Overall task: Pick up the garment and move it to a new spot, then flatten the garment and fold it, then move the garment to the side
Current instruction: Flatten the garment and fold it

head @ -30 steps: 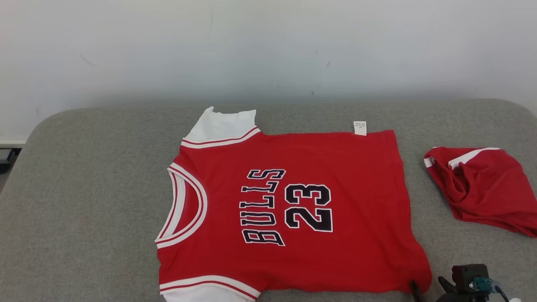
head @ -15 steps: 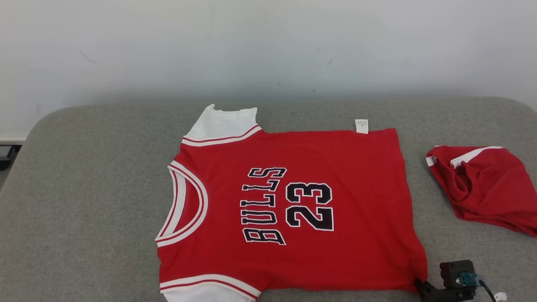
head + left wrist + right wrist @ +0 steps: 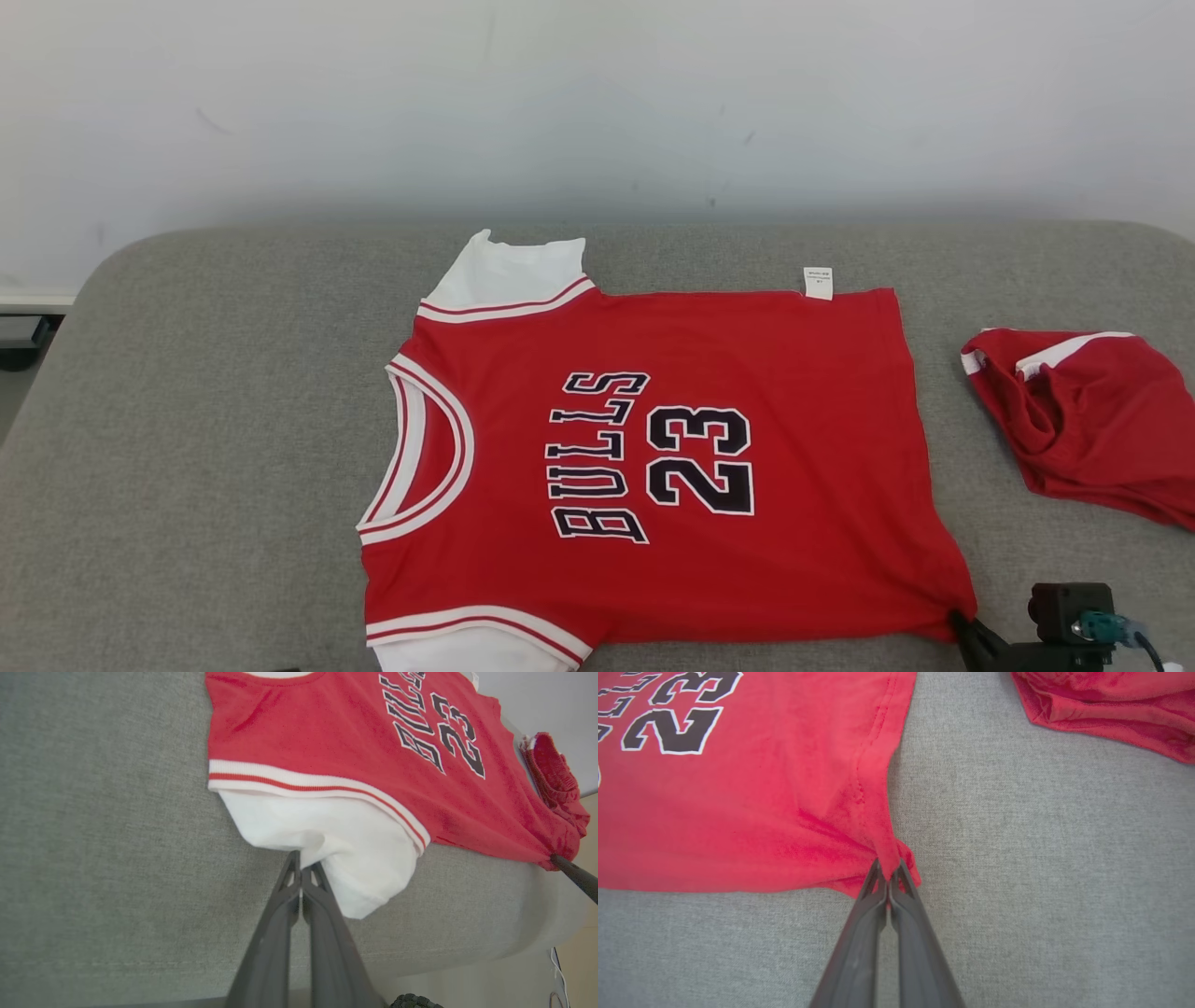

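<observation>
Left gripper (image 3: 301, 877) has just pinched shut on the white sleeve (image 3: 336, 835) of the jersey (image 3: 794, 392), right gripper (image 3: 888, 877) likewise on its hem corner (image 3: 878, 849), so the near edge looks ready to lift and fold.

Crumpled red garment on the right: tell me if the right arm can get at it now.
Probably not yet: the right gripper is shut on a corner of the jersey. Once released, likely yes; bare grey cushion lies between it and the crumpled garment.
</observation>
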You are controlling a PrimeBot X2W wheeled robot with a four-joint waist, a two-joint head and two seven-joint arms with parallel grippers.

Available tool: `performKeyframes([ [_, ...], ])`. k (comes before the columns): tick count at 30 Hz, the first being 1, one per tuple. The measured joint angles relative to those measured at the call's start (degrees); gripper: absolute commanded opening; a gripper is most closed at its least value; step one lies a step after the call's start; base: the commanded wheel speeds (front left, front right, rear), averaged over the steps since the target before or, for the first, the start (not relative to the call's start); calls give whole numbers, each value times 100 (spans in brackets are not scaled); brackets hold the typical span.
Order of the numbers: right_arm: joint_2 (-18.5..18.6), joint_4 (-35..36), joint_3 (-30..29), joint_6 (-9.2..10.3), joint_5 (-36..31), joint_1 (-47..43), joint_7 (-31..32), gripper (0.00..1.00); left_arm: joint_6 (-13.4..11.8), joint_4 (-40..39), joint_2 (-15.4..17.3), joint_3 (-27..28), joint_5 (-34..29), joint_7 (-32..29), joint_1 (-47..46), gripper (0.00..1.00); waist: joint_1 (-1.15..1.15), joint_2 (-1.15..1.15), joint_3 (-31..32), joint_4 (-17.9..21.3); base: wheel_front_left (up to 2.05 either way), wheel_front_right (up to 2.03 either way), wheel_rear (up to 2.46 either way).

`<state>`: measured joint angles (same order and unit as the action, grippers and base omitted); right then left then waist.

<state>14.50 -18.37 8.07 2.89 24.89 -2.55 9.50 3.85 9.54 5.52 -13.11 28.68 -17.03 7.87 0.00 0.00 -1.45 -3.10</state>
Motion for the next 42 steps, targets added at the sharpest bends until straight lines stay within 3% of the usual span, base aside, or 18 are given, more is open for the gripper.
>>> performKeyframes([
  [10, 15, 670, -216, -408, 702, -354, 179, 0, 29, -914, 202, 207, 37, 154, 156, 0, 0, 0, 29, 48, 0, 0, 0],
  [15, 282, 872, -129, -601, 788, -375, 671, 0, 77, -1289, 444, 257, 0, 69, 134, 0, 0, 0, 39, 103, 0, 0, 0],
  [22, 500, 918, 19, -619, 920, 167, 1607, 0, 176, -1310, 889, 133, -220, -420, -478, 0, 0, 0, 65, 102, 0, 0, 0],
  [32, 705, 396, 24, -609, 1419, 1333, 3096, 0, 324, -828, 1310, -69, 230, -1418, -1618, 0, 0, 0, -69, 51, 0, 0, 0],
  [42, 615, -382, 200, -316, 1595, 2569, 4307, 0, 330, 74, 1508, -243, 601, -2229, -2813, 0, 1, 0, -380, 80, 0, 0, 0],
])
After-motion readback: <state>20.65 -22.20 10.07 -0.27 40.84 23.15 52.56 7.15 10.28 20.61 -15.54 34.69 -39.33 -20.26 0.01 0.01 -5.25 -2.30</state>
